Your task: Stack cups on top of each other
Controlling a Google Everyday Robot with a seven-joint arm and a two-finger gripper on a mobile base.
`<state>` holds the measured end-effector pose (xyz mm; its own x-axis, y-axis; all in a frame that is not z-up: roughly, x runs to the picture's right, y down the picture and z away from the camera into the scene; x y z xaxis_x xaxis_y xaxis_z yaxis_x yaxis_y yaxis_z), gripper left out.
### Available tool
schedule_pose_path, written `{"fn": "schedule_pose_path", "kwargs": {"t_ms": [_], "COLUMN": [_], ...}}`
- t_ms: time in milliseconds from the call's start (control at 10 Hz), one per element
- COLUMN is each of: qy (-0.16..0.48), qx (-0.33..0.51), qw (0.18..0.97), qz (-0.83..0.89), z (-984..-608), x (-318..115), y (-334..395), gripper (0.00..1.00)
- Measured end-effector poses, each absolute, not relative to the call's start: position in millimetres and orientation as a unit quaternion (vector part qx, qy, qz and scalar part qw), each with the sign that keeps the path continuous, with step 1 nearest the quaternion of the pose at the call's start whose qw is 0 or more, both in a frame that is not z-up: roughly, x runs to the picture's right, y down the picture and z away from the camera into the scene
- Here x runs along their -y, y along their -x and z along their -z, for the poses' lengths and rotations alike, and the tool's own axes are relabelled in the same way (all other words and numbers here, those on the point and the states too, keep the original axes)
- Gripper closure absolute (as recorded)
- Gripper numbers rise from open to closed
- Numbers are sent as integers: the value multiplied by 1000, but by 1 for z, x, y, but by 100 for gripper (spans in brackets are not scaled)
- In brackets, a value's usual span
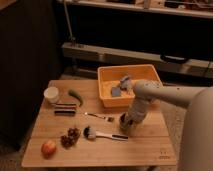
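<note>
Wooden bench (pixel 145 149): my claw (pixel 126 121) hangs at its four o'clock over a dark cup (pixel 123 120) there, grip state indeterminable, no green cup located, and I judge a skewed descent could tip that cup toward the brush (pixel 102 134).

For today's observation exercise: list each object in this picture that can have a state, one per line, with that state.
Gripper: lowered over the table's right side, by the fork.
Yellow bin: upright, holding grey-blue items.
White cup: upright, back left.
Brush: lying flat.
Apple: whole, front left.
</note>
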<state>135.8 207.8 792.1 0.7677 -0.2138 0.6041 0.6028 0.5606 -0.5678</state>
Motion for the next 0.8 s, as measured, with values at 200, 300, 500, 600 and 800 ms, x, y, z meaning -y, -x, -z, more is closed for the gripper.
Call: {"fn": "schedule_pose_path", "kwargs": {"t_ms": [200, 300, 500, 600, 800], "qy": [406, 406, 410, 411, 418], "qx": [238, 236, 233, 232, 225], "qw": [849, 849, 849, 849, 848], "qz": [240, 240, 239, 238, 233], "z": [-795, -795, -794, -794, -794], "x": [-207, -206, -205, -204, -203], "y": [-136, -136, -135, -135, -135], "gripper": [83, 90, 100, 100, 100]}}
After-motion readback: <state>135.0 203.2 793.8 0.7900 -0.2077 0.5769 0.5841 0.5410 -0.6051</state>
